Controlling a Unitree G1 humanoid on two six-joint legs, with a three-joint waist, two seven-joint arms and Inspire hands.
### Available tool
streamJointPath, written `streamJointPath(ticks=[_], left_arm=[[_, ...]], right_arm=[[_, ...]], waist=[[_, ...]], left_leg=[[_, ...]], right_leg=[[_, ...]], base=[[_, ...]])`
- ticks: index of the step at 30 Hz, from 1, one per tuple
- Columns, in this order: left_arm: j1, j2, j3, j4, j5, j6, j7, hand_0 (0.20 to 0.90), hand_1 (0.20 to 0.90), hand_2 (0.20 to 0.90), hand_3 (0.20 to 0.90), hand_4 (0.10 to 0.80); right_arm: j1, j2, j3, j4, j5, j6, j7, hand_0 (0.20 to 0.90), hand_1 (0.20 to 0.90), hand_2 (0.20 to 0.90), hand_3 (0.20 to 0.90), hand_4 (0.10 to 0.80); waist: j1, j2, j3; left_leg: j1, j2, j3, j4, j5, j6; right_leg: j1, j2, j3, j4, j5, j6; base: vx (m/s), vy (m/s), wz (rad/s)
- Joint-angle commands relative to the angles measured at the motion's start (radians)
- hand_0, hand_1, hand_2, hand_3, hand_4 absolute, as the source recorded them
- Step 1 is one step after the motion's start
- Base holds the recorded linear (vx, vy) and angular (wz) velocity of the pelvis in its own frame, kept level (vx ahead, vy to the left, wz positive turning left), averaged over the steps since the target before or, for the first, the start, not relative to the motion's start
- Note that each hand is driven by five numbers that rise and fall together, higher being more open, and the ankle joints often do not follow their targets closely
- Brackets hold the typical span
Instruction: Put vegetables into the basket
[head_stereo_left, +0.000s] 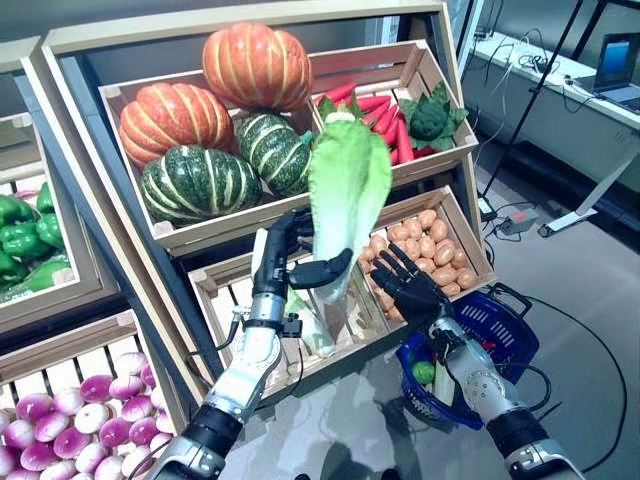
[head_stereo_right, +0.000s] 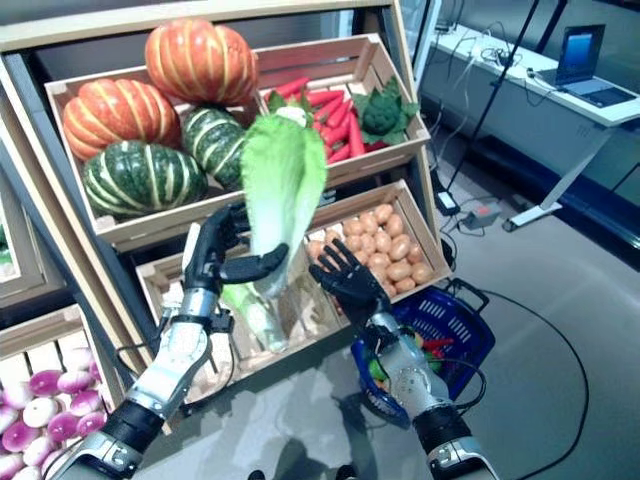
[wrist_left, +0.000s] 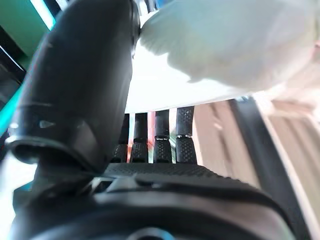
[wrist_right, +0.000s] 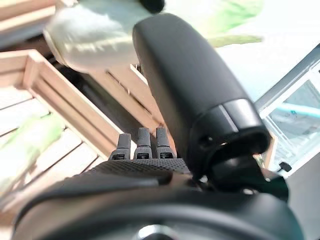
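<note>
A long green leafy cabbage (head_stereo_left: 345, 185) stands upright in the air before the shelf, its pale stem end (wrist_left: 225, 45) downward. My left hand (head_stereo_left: 290, 262) is shut on its lower part, thumb on one side and fingers on the other. Just to the right, my right hand (head_stereo_left: 410, 290) is open with its fingers spread, close to the cabbage's base (wrist_right: 85, 30) and apart from it. The blue basket (head_stereo_left: 505, 335) sits on the floor at lower right, below my right arm, with a few green and red vegetables inside.
A second cabbage (head_stereo_left: 315, 330) lies in the lower wooden crate, beside a crate of potatoes (head_stereo_left: 425, 245). Pumpkins (head_stereo_left: 200, 135), red chili peppers and broccoli (head_stereo_left: 430, 118) fill the upper crates. Green peppers (head_stereo_left: 25, 235) and purple bulbs (head_stereo_left: 80, 415) are at left. A desk with a laptop (head_stereo_left: 615, 65) stands at back right.
</note>
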Motion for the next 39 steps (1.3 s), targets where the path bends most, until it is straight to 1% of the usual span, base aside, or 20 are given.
streamJointPath(ticks=[1, 5, 11, 17, 22, 25, 27, 30, 31, 33, 35, 39], left_arm=[[-0.17, 0.034, -0.053, -0.043, 0.059, -0.137, -0.024, 0.3, 0.3, 0.3, 0.3, 0.4], [-0.184, 0.048, -0.083, -0.06, 0.078, -0.132, -0.033, 0.3, 0.3, 0.3, 0.3, 0.4], [-0.196, 0.057, -0.111, -0.058, 0.09, -0.132, -0.043, 0.3, 0.3, 0.3, 0.3, 0.4], [-0.177, 0.065, -0.109, -0.046, 0.089, -0.138, -0.049, 0.3, 0.3, 0.3, 0.3, 0.4], [-0.167, 0.074, -0.102, -0.034, 0.098, -0.137, -0.04, 0.3, 0.3, 0.3, 0.3, 0.4], [-0.166, 0.076, -0.098, -0.017, 0.104, -0.14, -0.033, 0.3, 0.3, 0.3, 0.3, 0.4], [-0.161, 0.082, -0.089, -0.009, 0.108, -0.137, -0.027, 0.3, 0.3, 0.3, 0.3, 0.4], [-0.154, 0.094, -0.067, 0.006, 0.118, -0.144, -0.026, 0.3, 0.3, 0.3, 0.3, 0.4], [-0.149, 0.101, -0.057, 0.013, 0.123, -0.15, -0.023, 0.3, 0.3, 0.3, 0.3, 0.4], [-0.133, 0.118, -0.037, 0.012, 0.128, -0.155, -0.019, 0.3, 0.3, 0.3, 0.3, 0.4], [-0.127, 0.134, -0.025, 0.014, 0.128, -0.164, -0.012, 0.3, 0.3, 0.3, 0.3, 0.4], [-0.125, 0.151, -0.012, 0.009, 0.129, -0.173, 0.0, 0.3, 0.3, 0.3, 0.3, 0.4]], right_arm=[[-0.15, 0.002, -0.02, -0.013, 0.062, -0.026, 0.083, 0.9, 0.9, 0.9, 0.9, 0.8], [-0.189, -0.011, -0.007, -0.02, 0.056, -0.009, 0.087, 0.9, 0.9, 0.9, 0.9, 0.8], [-0.249, -0.014, 0.012, -0.054, 0.07, -0.017, 0.12, 0.9, 0.9, 0.9, 0.9, 0.8], [-0.276, -0.019, -0.004, -0.149, 0.048, -0.024, 0.145, 0.9, 0.9, 0.9, 0.9, 0.8], [-0.281, -0.049, -0.022, -0.222, 0.015, -0.038, 0.153, 0.9, 0.9, 0.9, 0.9, 0.8], [-0.287, -0.076, -0.033, -0.242, -0.053, -0.017, 0.128, 0.9, 0.9, 0.9, 0.9, 0.8], [-0.283, -0.113, -0.039, -0.248, -0.125, 0.011, 0.12, 0.9, 0.9, 0.9, 0.9, 0.8], [-0.272, -0.204, -0.046, -0.247, -0.218, 0.07, 0.122, 0.9, 0.9, 0.9, 0.9, 0.8], [-0.261, -0.252, -0.048, -0.243, -0.249, 0.087, 0.134, 0.9, 0.9, 0.9, 0.9, 0.8], [-0.224, -0.333, -0.061, -0.237, -0.274, 0.11, 0.14, 0.9, 0.9, 0.9, 0.9, 0.8], [-0.191, -0.383, -0.083, -0.214, -0.275, 0.119, 0.151, 0.9, 0.9, 0.9, 0.9, 0.8], [-0.145, -0.422, -0.12, -0.185, -0.263, 0.119, 0.165, 0.9, 0.9, 0.9, 0.9, 0.8]], waist=[[0.025, -0.038, -0.108], [0.027, -0.038, -0.108], [0.029, -0.037, -0.11], [0.029, -0.037, -0.116], [0.023, -0.038, -0.114], [0.019, -0.04, -0.113], [0.014, -0.042, -0.112], [0.003, -0.048, -0.113], [-0.004, -0.051, -0.113], [-0.016, -0.057, -0.111], [-0.026, -0.062, -0.108], [-0.038, -0.069, -0.102]], left_leg=[[0.002, -0.044, 0.01, 0.001, -0.11, 0.003], [0.004, -0.041, 0.01, 0.001, -0.11, 0.0], [0.008, -0.038, 0.008, 0.001, -0.11, -0.003], [0.008, -0.037, 0.003, 0.001, -0.112, -0.005], [0.006, -0.037, 0.002, 0.001, -0.112, -0.005], [0.004, -0.037, 0.001, 0.001, -0.112, -0.005], [0.003, -0.037, 0.0, 0.001, -0.113, -0.006], [0.001, -0.035, 0.005, 0.001, -0.112, -0.008], [-0.001, -0.034, 0.007, 0.001, -0.112, -0.009], [-0.002, -0.031, 0.014, 0.001, -0.109, -0.01], [-0.005, -0.027, 0.021, 0.001, -0.105, -0.012], [-0.008, -0.022, 0.033, 0.001, -0.101, -0.014]], right_leg=[[0.037, -0.033, -0.039, 0.002, -0.032, 0.017], [0.038, -0.032, -0.039, 0.002, -0.033, 0.017], [0.043, -0.033, -0.042, 0.002, -0.037, 0.017], [0.045, -0.035, -0.042, 0.002, -0.04, 0.018], [0.042, -0.038, -0.039, 0.002, -0.039, 0.02], [0.04, -0.039, -0.035, 0.002, -0.04, 0.021], [0.039, -0.039, -0.031, 0.002, -0.04, 0.022], [0.035, -0.04, -0.026, 0.002, -0.037, 0.024], [0.032, -0.039, -0.023, 0.002, -0.035, 0.024], [0.028, -0.039, -0.016, 0.002, -0.031, 0.024], [0.024, -0.037, -0.01, 0.002, -0.026, 0.024], [0.017, -0.035, -0.002, 0.002, -0.021, 0.025]], base=[[0.025, -0.047, -0.01], [0.015, -0.039, -0.01], [0.0, 0.0, 0.0], [0.0, 0.0, 0.0], [-0.021, 0.006, 0.0], [-0.042, 0.011, 0.0], [-0.04, 0.012, -0.01], [-0.04, 0.015, -0.01], [-0.049, 0.015, -0.02], [-0.046, 0.011, -0.01], [-0.043, -0.003, -0.01], [-0.044, -0.012, -0.05]])
